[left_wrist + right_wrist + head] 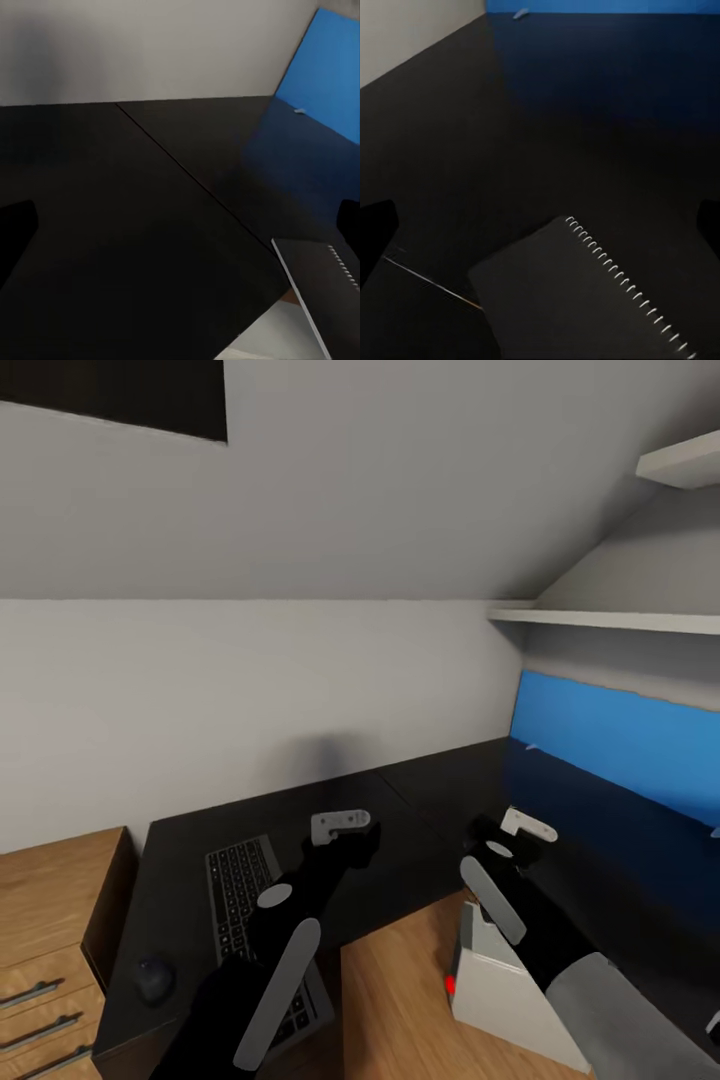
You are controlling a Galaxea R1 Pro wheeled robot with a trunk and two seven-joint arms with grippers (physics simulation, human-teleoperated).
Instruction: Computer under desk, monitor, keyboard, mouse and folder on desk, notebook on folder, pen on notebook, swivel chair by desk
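The black desk [420, 790] bends in an L under a sloped grey wall. A slim black keyboard [238, 885] lies on its left part, and a dark mouse [154, 977] sits near the front left corner. My left gripper [345, 828] hovers open over the bare desktop right of the keyboard. My right gripper [540, 217] is open just above a dark spiral-bound notebook [585, 300] lying near the desk's inner edge. This notebook [319, 281] also appears in the left wrist view. The grey computer [500, 990] with its red light stands on the floor under my right arm. Monitor, folder, pen and swivel chair are out of view.
A bright blue wall panel [620, 745] runs behind the desk's right wing. White shelves [610, 620] hang above it. A wooden drawer unit [50, 930] stands against the desk's left end. Wooden floor [400, 1000] shows in the desk's inner corner.
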